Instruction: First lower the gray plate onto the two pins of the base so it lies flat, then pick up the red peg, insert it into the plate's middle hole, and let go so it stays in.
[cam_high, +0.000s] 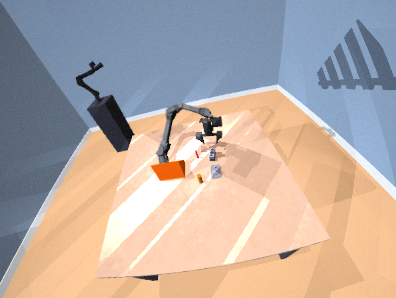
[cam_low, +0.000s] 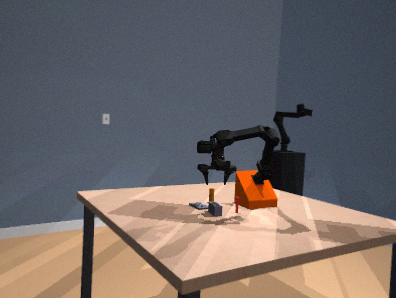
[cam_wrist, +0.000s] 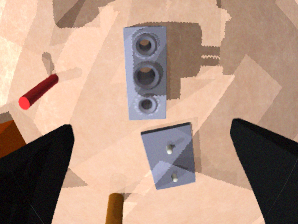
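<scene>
— Where's the gray plate (cam_wrist: 170, 155)?
— Flat on the table (cam_high: 210, 240), near the middle, just beside the base (cam_wrist: 148, 71) — long axes roughly in line.
— And the gripper (cam_low: 216, 172)?
— Above them, fingers spread wide, holding nothing; the red peg (cam_wrist: 37, 92) stands apart.

From the top view we are looking down from high and far at the whole worktop (cam_high: 210, 220). The exterior view is facing it from low and farther off. The wrist view is looking straight down, close, sharing the plate (cam_wrist: 147, 70) area.
</scene>
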